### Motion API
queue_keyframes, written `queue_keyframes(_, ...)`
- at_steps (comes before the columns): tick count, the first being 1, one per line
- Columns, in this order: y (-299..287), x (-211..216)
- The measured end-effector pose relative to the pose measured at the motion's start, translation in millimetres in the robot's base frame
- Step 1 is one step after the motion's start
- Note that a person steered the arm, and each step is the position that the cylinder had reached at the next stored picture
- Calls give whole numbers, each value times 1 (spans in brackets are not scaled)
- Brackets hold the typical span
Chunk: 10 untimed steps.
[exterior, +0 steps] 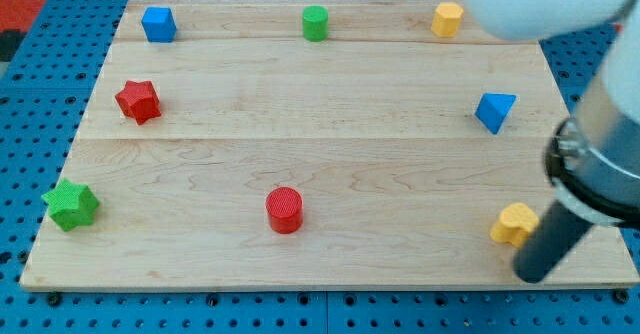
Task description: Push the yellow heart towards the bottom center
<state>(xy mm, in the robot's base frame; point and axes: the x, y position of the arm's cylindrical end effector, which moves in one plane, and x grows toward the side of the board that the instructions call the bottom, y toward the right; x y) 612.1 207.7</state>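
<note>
The yellow heart lies near the board's bottom right corner. My tip stands just below and to the right of it, very close or touching; the dark rod rises from there to the view's right. A red cylinder stands at the bottom centre, well left of the heart.
A blue cube, green cylinder and yellow cylinder-like block line the top edge. A red star and green star sit at the left, a blue triangle at the right. The wooden board lies on blue pegboard.
</note>
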Motion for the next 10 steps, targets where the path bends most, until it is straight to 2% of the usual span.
queue_keyframes(2, 61, -6)
queue_keyframes(4, 84, -63)
queue_keyframes(5, 84, -73)
queue_keyframes(6, 78, -79)
queue_keyframes(8, 82, -58)
queue_keyframes(9, 57, -31)
queue_keyframes(10, -15, -47)
